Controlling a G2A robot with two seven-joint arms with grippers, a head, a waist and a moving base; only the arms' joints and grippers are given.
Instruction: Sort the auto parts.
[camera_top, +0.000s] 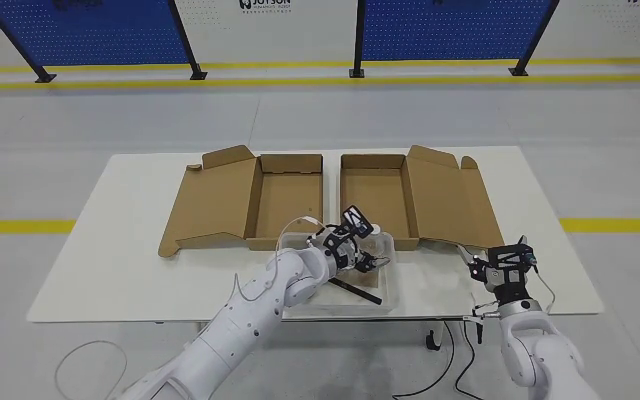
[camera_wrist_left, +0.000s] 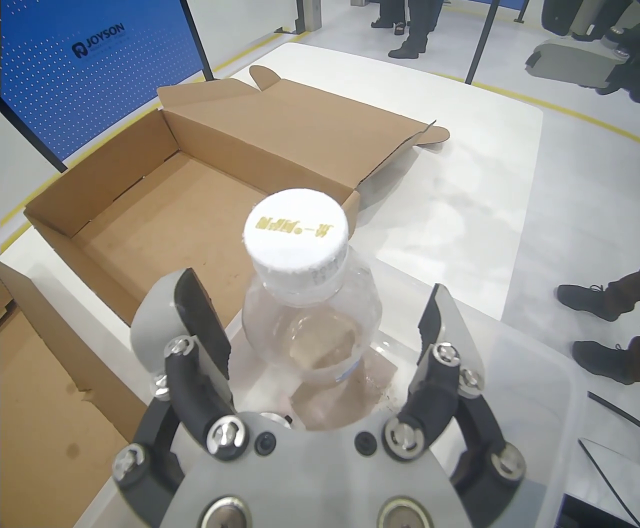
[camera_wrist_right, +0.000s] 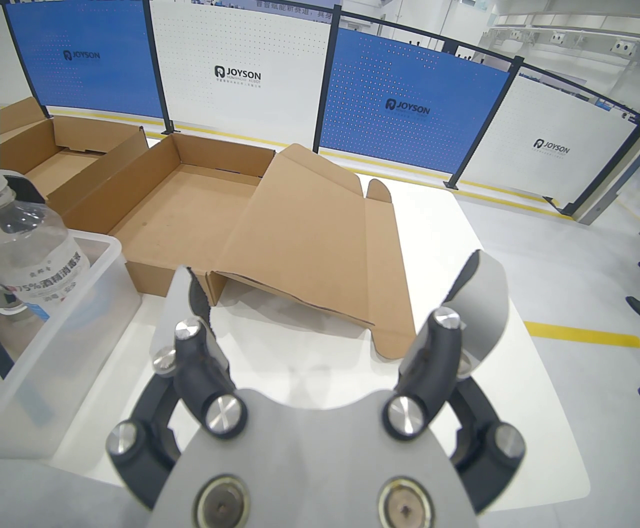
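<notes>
One white-capped bottle (camera_wrist_left: 307, 310), not yet gripped.
Left end effector (camera_wrist_left: 314, 287) straddles it, spread apart; centre, then close gently.

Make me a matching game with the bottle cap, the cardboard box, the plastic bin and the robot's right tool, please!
Things:
1. bottle cap
2. cardboard box
3. bin
4. right tool

Descriptions:
A. see-through, with the bottle standing in it
B. white
C. open, holding nothing
D. brown, empty inside

Pairs: 1-B, 2-D, 3-A, 4-C.
</notes>
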